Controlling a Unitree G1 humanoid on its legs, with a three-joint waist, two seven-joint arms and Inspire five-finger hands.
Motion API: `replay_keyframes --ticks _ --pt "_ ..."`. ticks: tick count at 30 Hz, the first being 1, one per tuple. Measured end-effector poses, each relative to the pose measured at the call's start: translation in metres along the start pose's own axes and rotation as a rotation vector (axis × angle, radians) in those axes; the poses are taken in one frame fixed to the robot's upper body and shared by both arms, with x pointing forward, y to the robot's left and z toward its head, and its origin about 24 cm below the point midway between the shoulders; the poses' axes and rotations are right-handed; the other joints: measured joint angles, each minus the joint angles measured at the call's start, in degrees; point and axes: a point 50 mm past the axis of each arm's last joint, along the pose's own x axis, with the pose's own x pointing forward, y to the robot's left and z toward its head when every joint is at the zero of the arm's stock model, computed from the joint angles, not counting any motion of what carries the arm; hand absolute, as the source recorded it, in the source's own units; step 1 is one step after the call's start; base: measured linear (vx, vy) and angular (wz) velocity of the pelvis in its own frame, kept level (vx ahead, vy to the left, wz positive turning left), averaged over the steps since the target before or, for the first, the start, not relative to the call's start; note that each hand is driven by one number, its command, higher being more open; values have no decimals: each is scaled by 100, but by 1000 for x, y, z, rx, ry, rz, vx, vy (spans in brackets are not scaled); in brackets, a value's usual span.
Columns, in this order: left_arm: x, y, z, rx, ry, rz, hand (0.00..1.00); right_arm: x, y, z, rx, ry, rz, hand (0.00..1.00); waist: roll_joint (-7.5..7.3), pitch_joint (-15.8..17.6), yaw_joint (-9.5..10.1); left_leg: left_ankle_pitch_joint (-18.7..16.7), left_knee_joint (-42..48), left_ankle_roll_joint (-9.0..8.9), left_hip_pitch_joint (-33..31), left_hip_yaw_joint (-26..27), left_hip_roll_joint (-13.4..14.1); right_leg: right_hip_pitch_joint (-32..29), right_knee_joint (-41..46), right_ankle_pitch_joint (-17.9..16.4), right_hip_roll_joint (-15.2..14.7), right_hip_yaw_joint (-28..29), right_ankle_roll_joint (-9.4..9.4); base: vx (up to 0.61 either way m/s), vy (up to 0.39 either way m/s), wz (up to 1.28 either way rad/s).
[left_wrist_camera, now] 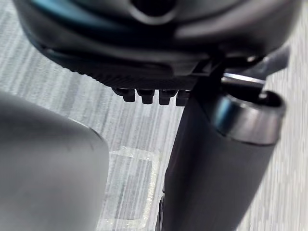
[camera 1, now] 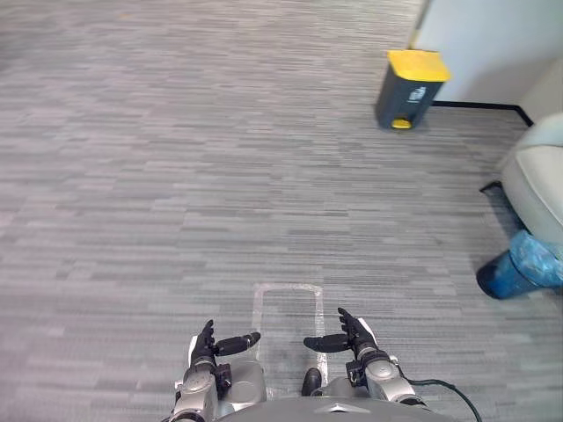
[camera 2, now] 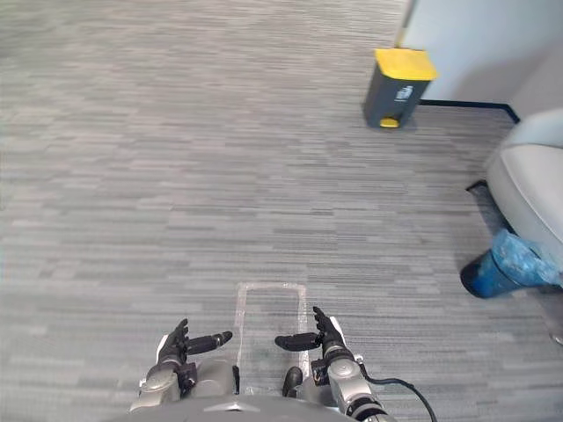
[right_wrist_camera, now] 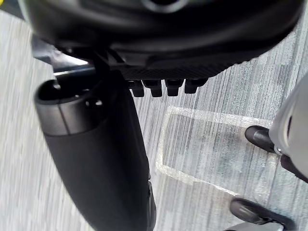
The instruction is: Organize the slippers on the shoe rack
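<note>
l hand (camera 1: pixel 209 345) and r hand (camera 1: pixel 349 338) low at near edge, side by side, apart; fingers straight, thumbs pointing inward, both empty. tape rectangle (camera 1: pixel 288 287) on carpet (camera 1: pixel 176 176) just ahead, btw the hands. wide open carpet ahead and to left. right side tighter: yellow-lid bin (camera 1: pixel 409 88) far off by wall (camera 1: pixel 493 44); white seat (camera 1: pixel 545 176) at right edge, blue bin (camera 1: pixel 515 268) just beside it.

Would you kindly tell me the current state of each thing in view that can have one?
left hand: open, fingers relaxed, holding nothing.
right hand: open, fingers relaxed, holding nothing.
yellow-lidded bin: upright, lid shut.
blue bin: standing, bag liner in place.
tape rectangle: stuck flat, nothing on it.
</note>
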Motion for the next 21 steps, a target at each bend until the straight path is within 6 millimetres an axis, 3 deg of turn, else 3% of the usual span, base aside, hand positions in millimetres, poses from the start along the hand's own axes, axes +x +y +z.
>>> replay_keyframes --ticks 1,2,3,4,7,9,10,12,13,17,21 --pt "0 0 -1 -1 1 0 100 0 0 -1 0 3 -2 100 15 -3 8 202 -57 -58 66 -71 -36 -31 110 -52 -13 128 70 289 390 -135" --pt "-1 -2 -3 -6 9 -2 100 -2 -3 -6 2 18 -9 100 75 3 41 619 -131 45 278 -90 -162 -74 304 -156 -31 396 240 248 324 -92" --pt "0 1 -2 2 9 2 100 -3 0 -9 8 28 -4 100 3 -23 22 543 -79 65 317 80 -201 -54 324 -188 -92 519 302 303 370 -111" --pt "0 2 -3 -9 15 6 100 -4 2 -12 12 43 2 100 -55 -54 49 450 75 207 388 377 -217 -39 344 -213 -157 743 376 198 231 -78" --pt "0 4 -4 -2 19 10 100 -4 5 -13 13 49 9 100 -78 -72 84 358 -35 339 645 823 -232 -46 415 -196 -323 859 464 170 234 -88" --pt "0 6 -6 1 30 16 100 -3 6 -12 11 53 16 100 -43 -41 98 369 -393 458 1099 1333 -205 -152 963 -289 -693 -357 491 109 166 -111" --pt "-1 8 -9 5 38 22 100 -3 7 -12 3 51 23 100 1 -16 113 366 -574 485 1368 1631 -197 -163 1255 -370 -978 -1259 361 76 104 -114" --pt "-2 15 -11 15 46 34 100 -2 12 -9 -24 42 42 100 -34 -27 111 325 -729 552 1637 2075 -176 -172 1399 -470 -1243 -2420 201 72 24 -120" --pt "-1 15 -13 18 55 34 100 -1 12 -6 -34 36 44 100 -66 -45 109 305 -765 542 1650 2189 -151 -212 1286 -465 -1186 -2504 200 75 -28 -98" --pt "0 14 -13 22 68 23 100 2 4 -4 -52 49 28 100 47 14 20 368 -998 465 1610 2725 99 -585 1081 -134 -896 -2568 311 30 -33 -77" --pt "0 9 -12 25 69 7 100 2 -7 -7 -54 56 -5 100 42 22 -64 401 -1002 438 1558 2770 130 -448 374 47 -605 -2429 32 -4 9 -29"
